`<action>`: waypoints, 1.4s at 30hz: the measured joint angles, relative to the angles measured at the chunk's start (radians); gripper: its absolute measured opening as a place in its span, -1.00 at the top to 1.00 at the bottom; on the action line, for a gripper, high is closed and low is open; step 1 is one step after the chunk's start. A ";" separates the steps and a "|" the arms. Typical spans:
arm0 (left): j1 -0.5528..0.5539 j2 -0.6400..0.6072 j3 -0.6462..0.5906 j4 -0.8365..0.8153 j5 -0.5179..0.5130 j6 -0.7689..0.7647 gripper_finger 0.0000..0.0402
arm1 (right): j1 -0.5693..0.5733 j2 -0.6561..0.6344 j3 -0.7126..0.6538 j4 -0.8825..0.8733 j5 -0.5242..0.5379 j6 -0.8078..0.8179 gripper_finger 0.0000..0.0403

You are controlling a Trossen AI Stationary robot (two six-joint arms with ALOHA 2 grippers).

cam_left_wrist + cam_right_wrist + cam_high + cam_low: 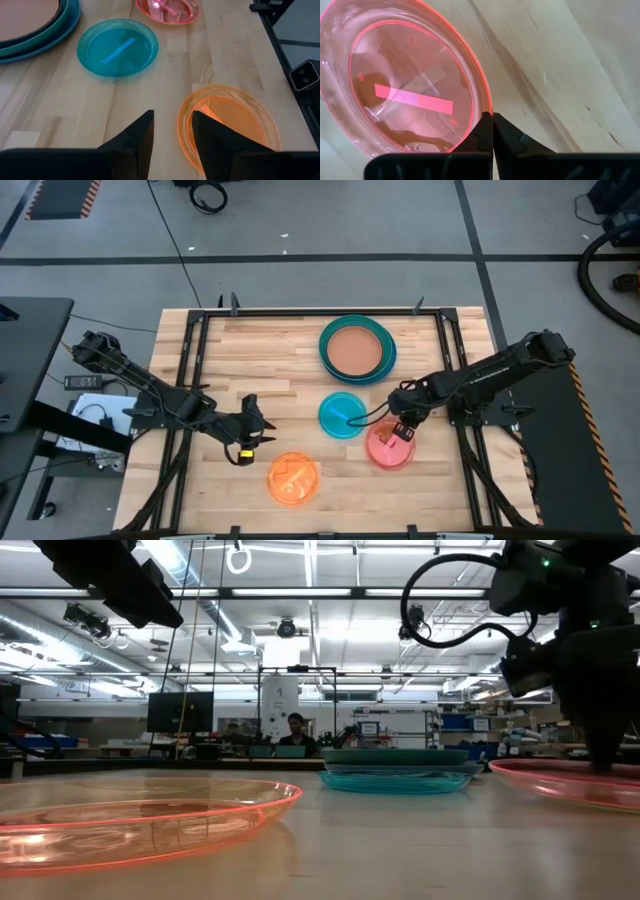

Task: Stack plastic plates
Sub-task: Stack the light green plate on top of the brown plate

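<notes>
Pink-red plate: the pink-red plate (389, 446) is held by its rim just above the wooden table (280, 370), right of centre toward the near edge; in the right wrist view (405, 85) a pale strip is showing through its clear floor.
Right claw: the right claw (403, 431) is sitting at the far right rim of the pink-red plate, and in the right wrist view (492, 131) its two dark tips are meeting together, pinching that rim between them.
Cyan plate: the cyan plate (342, 416) is lying just left of and a little farther back than the pink-red one, the two close but apart, a strip showing across its middle (118, 47).
Orange plate: the orange plate (293, 478) is resting near the table's near edge, left of the pink-red plate and well apart from it.
Left claw: the left claw (262, 439) is hovering just beside the far left side of the orange plate; in the left wrist view (172, 132) its fingers are standing apart with the orange rim (225, 125) lying by one of them, gripping nothing.
Stack: a peach-tan plate (356, 350) is sitting nested on a dark teal one, which is resting on larger teal-green and blue plates (388, 365), at the far side of the table.
Background: in the low view a person (296, 728) is sitting far behind the table.
</notes>
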 joint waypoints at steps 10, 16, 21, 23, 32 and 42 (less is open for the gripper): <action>0.008 0.150 0.000 0.201 -0.028 -0.023 0.30 | -0.018 0.000 0.000 0.117 0.029 0.033 0.97; 0.008 0.222 0.000 0.241 -0.118 -0.085 0.30 | -0.018 0.000 0.000 0.230 0.088 0.052 0.97; 0.010 0.260 0.001 0.299 -0.162 -0.072 0.30 | -0.018 0.000 0.001 0.323 0.121 0.060 0.97; 0.017 0.281 0.014 0.305 -0.179 -0.068 0.30 | -0.018 0.000 0.001 0.341 0.143 0.061 0.97; 0.112 0.419 0.141 0.308 -0.248 -0.101 0.20 | -0.018 0.000 0.001 0.380 0.198 0.078 0.98; 0.225 0.541 0.267 0.372 -0.069 -0.139 -0.15 | -0.018 0.000 0.001 0.384 0.227 0.078 0.98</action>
